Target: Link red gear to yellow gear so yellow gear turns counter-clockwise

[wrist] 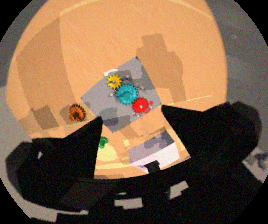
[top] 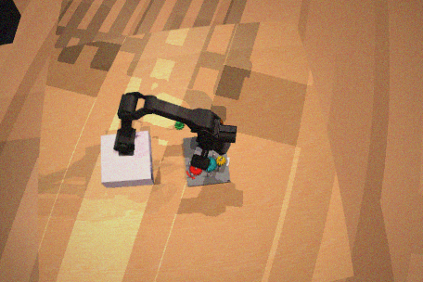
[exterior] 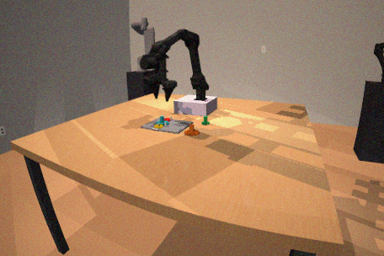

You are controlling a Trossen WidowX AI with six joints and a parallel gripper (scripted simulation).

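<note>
The teal gear [top: 211, 164] [exterior: 162, 121] [wrist: 127, 94] is on the grey board [top: 209, 180] [exterior: 178, 130] [wrist: 92, 96], between the red gear [top: 196, 171] [exterior: 168, 120] [wrist: 141, 103] and the yellow gear [top: 221, 162] [exterior: 158, 126] [wrist: 117, 82]. Seen from the wrist, its rim comes right up to both neighbours; whether the teeth truly mesh, and whether it sits fully flat, is hard to say at this grain. In the exterior view its upright knob stands above the board.

The hand [exterior: 162, 99] [wrist: 132, 113] is above the board and well apart from the teal gear, its fingers spread wide and pointing down with nothing between them. In the wrist view the teal gear lies beyond the gap between the fingertips, with the red gear nearer to them and the yellow one farther off.

Outward from there, small pegs show around the teal gear. A white arrow [wrist: 110, 72] curves beside the yellow gear. Off the board, the orange gear [exterior: 192, 130] [wrist: 77, 113] stands upright on the desk [top: 260, 224] [exterior: 253, 187] [wrist: 185, 30], near a board corner, and the smaller green gear [top: 179, 125] [exterior: 205, 120] [wrist: 103, 142] stands near another side. The black arm [top: 173, 110] [exterior: 194, 58] rises from a pale block [top: 126, 169] [exterior: 191, 106] [wrist: 167, 156] beside the board.
</note>
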